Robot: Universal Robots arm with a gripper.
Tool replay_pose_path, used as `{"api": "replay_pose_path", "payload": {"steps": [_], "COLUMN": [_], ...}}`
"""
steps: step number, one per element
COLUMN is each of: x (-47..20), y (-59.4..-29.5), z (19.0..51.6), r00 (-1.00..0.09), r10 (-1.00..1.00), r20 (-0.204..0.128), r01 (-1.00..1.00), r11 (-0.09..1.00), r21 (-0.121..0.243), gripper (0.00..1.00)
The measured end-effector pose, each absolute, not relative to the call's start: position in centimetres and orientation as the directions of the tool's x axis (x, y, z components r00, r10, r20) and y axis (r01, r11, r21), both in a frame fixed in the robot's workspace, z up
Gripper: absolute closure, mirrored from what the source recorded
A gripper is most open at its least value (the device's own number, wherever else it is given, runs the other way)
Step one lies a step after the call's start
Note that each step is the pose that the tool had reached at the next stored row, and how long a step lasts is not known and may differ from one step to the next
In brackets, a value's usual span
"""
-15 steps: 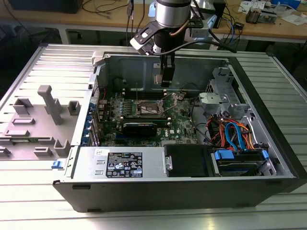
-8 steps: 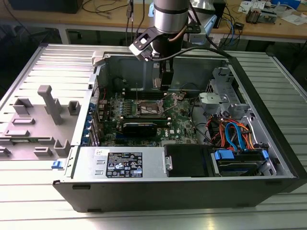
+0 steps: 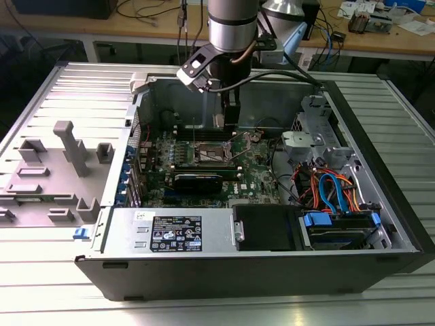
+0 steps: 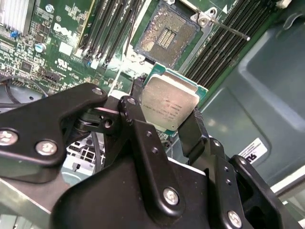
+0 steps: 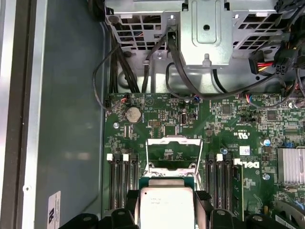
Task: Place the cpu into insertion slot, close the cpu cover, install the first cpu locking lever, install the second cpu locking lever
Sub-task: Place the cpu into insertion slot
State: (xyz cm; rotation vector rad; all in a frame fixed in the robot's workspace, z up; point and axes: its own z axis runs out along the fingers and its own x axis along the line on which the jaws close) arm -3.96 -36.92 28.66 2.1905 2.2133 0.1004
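Green motherboard [image 5: 190,124] behind; gripper [image 4: 164,117] clamps square silver-topped cpu [image 4: 170,101], green-edged.

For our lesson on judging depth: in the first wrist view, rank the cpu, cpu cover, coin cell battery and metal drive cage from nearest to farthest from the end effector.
1. cpu, gripped in the end effector.
2. cpu cover, open, between the memory slots.
3. coin cell battery, on the green board past the cover.
4. metal drive cage, beyond the board's edge.
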Motion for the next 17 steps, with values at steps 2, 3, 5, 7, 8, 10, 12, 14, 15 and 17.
{"api": "replay_pose_path", "payload": {"steps": [2,3,5,7,8,10,12,14,15,17], "x": [-4.45,-4.82,-5.03,-5.06,-5.07,-5.07,-5.07,-5.07,-5.08,-5.07], "y": [-36.93,-36.93,-36.93,-36.93,-36.93,-36.93,-36.93,-36.93,-36.93,-36.93], "z": [28.62,28.60,28.60,28.60,28.60,28.60,28.60,28.60,28.60,28.59], "r00": [-0.012,-0.012,-0.012,-0.012,-0.012,-0.012,-0.012,-0.012,-0.012,-0.012], "r10": [1.000,1.000,1.000,1.000,1.000,1.000,1.000,1.000,1.000,1.000], "r20": [0.028,0.028,0.028,0.028,0.028,0.028,0.028,0.028,0.028,0.028], "r01": [0.998,0.998,0.998,0.998,0.998,0.998,0.998,0.998,0.998,0.998], "r11": [0.010,0.010,0.010,0.010,0.010,0.010,0.010,0.010,0.010,0.010], "r21": [0.068,0.069,0.069,0.069,0.069,0.069,0.069,0.069,0.069,0.069], "gripper": [0.46,0.46,0.46,0.46,0.46,0.46,0.46,0.46,0.46,0.46]}}
